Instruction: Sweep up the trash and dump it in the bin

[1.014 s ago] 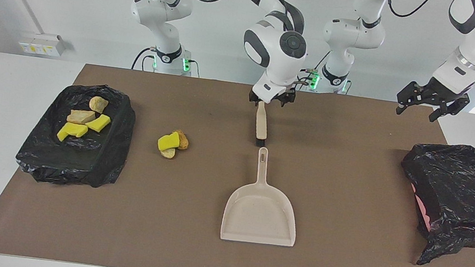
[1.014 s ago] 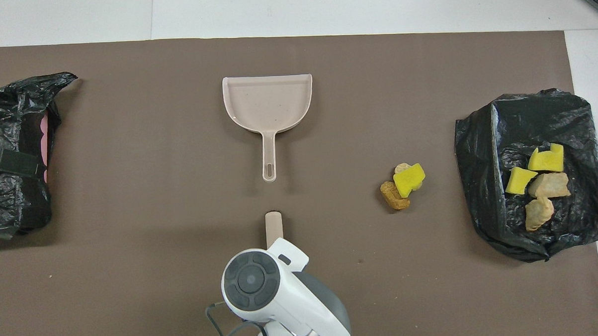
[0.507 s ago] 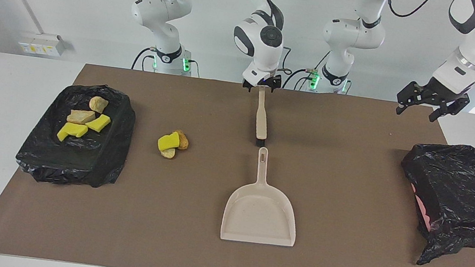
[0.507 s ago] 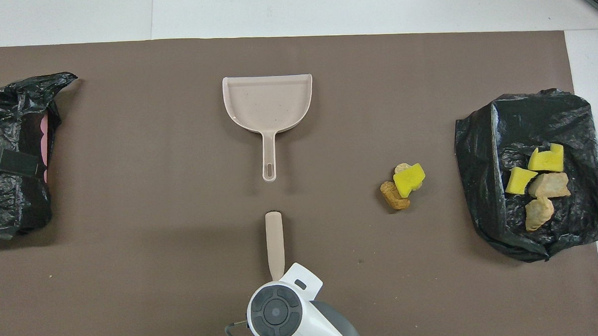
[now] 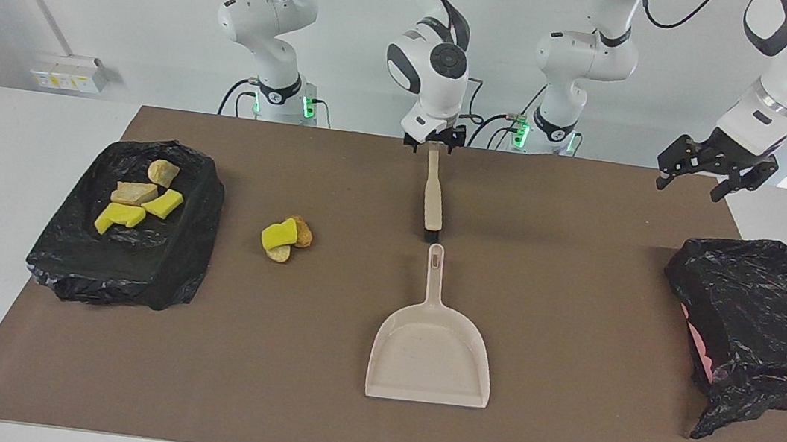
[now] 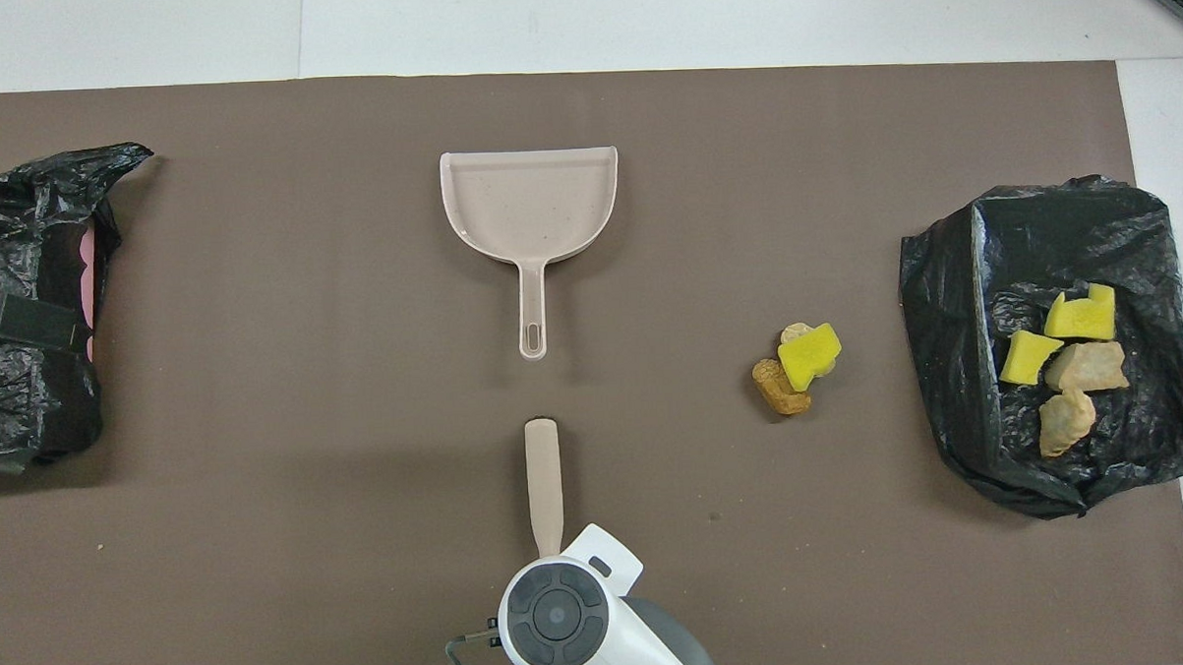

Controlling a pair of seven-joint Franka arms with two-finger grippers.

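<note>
At the brush [image 5: 432,199] handle's end, your right hand [image 5: 434,141] (grip unclear) sits; your left hand [image 5: 715,170] hangs spread above the bin [image 5: 756,326].

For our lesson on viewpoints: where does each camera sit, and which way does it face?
Facing view: high across the table, looking at both arms' bases, the right gripper at the beige brush, the left gripper aloft.
Overhead view: above the robots' end, looking down; the right arm's wrist shows.
Shared: brush, beige plastic dustpan, yellow and tan trash scraps.

You're looking at two glossy white arms with dark grey joint caps, black cables, green lights glowing at their bases, black grippers [image 5: 433,141] [image 5: 714,174].
</note>
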